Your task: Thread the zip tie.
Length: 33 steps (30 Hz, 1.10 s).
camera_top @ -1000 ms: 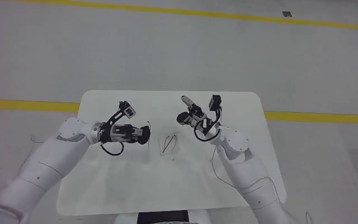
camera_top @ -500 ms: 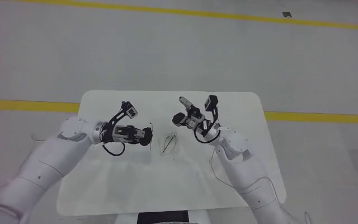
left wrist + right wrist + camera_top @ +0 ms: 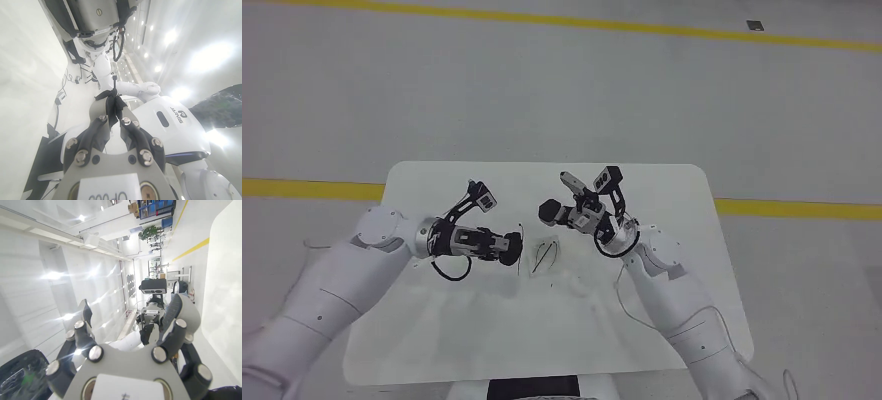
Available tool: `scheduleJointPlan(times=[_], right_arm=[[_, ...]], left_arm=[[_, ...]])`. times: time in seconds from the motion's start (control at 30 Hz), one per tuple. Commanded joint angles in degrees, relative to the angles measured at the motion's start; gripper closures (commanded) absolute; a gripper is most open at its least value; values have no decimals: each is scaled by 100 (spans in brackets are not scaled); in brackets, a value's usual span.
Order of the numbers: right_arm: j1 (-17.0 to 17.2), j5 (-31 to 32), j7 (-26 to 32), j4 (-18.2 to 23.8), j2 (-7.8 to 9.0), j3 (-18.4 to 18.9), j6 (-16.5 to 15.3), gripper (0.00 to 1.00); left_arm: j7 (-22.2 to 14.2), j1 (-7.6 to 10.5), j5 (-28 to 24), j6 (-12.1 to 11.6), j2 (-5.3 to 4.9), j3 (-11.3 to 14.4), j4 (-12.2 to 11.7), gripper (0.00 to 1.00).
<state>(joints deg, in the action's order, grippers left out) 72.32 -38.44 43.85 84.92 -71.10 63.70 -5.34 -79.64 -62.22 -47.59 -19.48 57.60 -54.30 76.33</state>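
1. In the top view, the left end effector point(image 3: 512, 247) is sitting nearer the centre of the frame than it was a second ago. The right end effector point(image 3: 556, 196) is sitting farther to the left than before, so the gap between the two is narrowing.
2. The left end effector is clamping a black zip tie point(image 3: 114, 84). In the left wrist view the tie is sitting pinched between the black-wrapped fingertips point(image 3: 110, 106) at mid-frame, with its head end sticking out just beyond them.
3. The right end effector is holding nothing, and its fingers are standing wide apart. In the right wrist view, one finger point(image 3: 87, 311) is showing left of centre and the other right of centre. The left arm's end effector point(image 3: 149, 330) is showing farther off between them.
4. A small clear bag with a thin dark tie or two in it is lying on the white worktop point(image 3: 662, 300), just below the centre of the top view. It is lying right of the left end effector and below the right one.
5. The two end effectors are facing each other across the middle of the top view, near but apart.
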Motion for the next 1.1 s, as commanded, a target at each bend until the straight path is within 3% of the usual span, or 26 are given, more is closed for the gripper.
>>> scheduleJointPlan(times=[0.0, 0.43, 0.53, 0.67, 0.83, 1.07], right_arm=[[-32, 9, 253, -28, -7, -52, -160, 0], [-29, -5, 308, -55, -8, -55, -204, 0], [-29, -5, 308, -55, -8, -55, -204, 0], [-29, -5, 308, -55, -8, -55, -204, 0], [-29, -5, 308, -55, -8, -55, -204, 0], [-29, -5, 308, -55, -8, -55, -204, 0]], left_arm=[[0, -11, 16, 0, 7, 23, 57, 100], [42, -25, -26, 3, 9, 45, 56, 100], [142, -51, 261, 0, -5, 17, 99, 100], [0, -106, 416, 0, -7, -80, 79, 100], [0, -155, 616, 0, -11, -97, 235, 100], [0, -152, 758, 0, -20, -155, 189, 100]])
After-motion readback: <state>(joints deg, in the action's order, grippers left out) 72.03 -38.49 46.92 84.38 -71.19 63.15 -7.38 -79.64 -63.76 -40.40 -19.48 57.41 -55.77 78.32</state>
